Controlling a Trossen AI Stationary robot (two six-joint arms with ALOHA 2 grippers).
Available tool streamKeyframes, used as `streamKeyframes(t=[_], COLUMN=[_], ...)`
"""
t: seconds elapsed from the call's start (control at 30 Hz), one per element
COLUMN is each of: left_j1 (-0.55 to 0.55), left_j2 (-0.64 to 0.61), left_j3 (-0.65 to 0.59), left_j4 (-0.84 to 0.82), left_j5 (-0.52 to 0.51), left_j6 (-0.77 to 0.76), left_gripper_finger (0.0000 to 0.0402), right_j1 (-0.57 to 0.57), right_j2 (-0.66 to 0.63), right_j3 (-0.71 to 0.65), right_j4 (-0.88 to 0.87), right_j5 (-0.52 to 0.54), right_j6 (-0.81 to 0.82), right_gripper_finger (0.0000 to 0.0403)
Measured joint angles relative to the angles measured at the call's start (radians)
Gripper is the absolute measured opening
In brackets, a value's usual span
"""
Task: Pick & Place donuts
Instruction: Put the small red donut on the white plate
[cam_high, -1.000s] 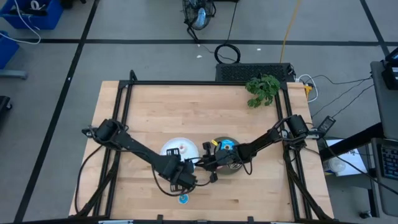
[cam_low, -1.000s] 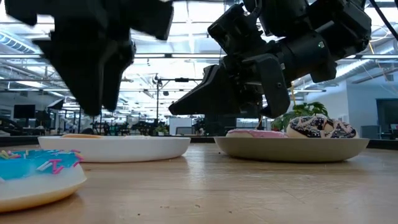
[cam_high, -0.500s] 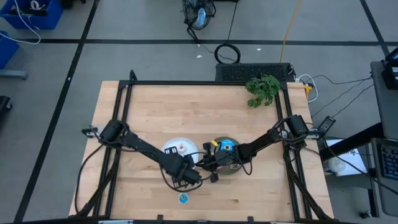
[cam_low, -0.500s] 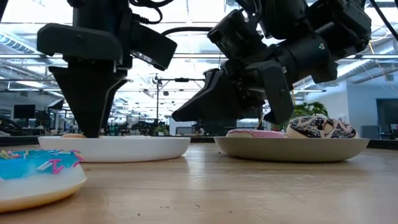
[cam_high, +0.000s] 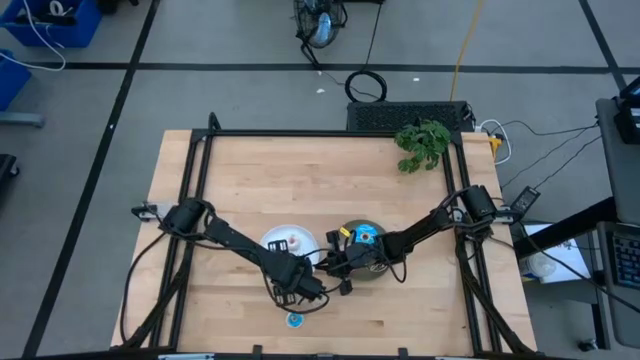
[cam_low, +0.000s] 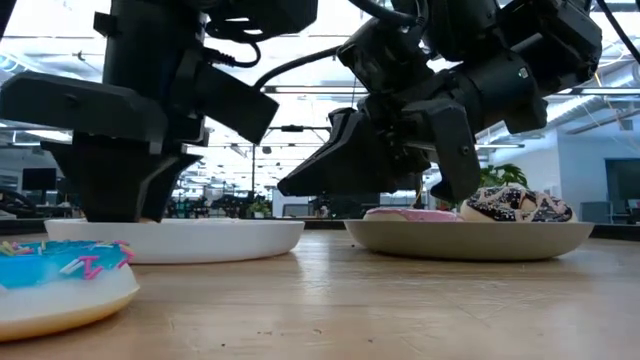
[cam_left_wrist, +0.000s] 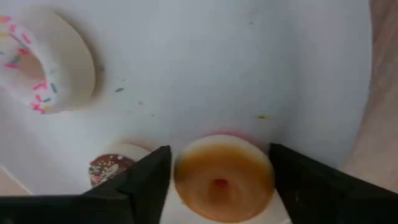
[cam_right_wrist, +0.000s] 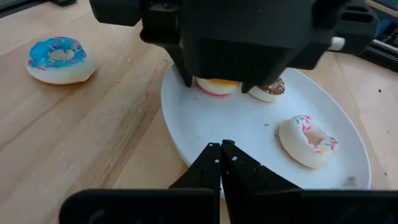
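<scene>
The round white plate (cam_right_wrist: 267, 134) already carries a white-pink sprinkled donut (cam_right_wrist: 308, 141) and a tiny brown donut (cam_right_wrist: 268, 90). The left gripper (cam_left_wrist: 219, 180) straddles an upturned tan-bottomed red donut (cam_left_wrist: 222, 177), fingers apart; the right gripper (cam_right_wrist: 222, 163) waits closed. One blue sprinkled donut (cam_right_wrist: 61, 59) remains on the wooden table (cam_right_wrist: 74, 137).

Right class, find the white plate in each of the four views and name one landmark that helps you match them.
High view: white plate at table centre-left, beside the grey plate.
Low view: left of centre, rim under the left gripper.
Left wrist view: fills the picture.
Right wrist view: centre-right.
Shared landmark: the white-pink donut on it.
</scene>
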Motion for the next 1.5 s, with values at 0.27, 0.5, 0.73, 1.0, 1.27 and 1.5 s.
streamKeyframes(t=[0.27, 0.5, 0.73, 1.0, 1.27, 1.5], left_j1=[0.003, 0.003, 0.003, 0.006, -0.037, -0.11], left_j2=[-0.022, -0.03, -0.043, -0.182, -0.37, -0.499], left_j3=[-0.003, -0.001, -0.001, 0.0, -0.049, -0.256], left_j4=[0.0, 0.004, 0.004, 0.046, 0.356, 0.634], left_j5=[0.004, 0.004, 0.002, -0.087, -0.223, -0.252], left_j6=[0.005, 0.013, 0.019, -0.009, 0.088, 0.171], left_gripper_finger=[0.0088, 0.0015, 0.0039, 0.0016, 0.0027, 0.0024], right_j1=[0.0, 0.0, 0.0, 0.0, 0.041, 0.154], right_j2=[0.0, 0.0, 0.0, -0.001, -0.012, -0.121], right_j3=[0.0, 0.0, 0.0, 0.0, 0.0, -0.001], right_j4=[0.007, 0.006, 0.006, 0.022, 0.049, -0.161], right_j5=[0.0, 0.0, 0.0, 0.001, 0.035, 0.264], right_j6=[0.0, 0.0, -0.009, -0.043, -0.203, -0.465], right_gripper_finger=[0.0, 0.0, 0.0, 0.0, 0.0, 0.0002])
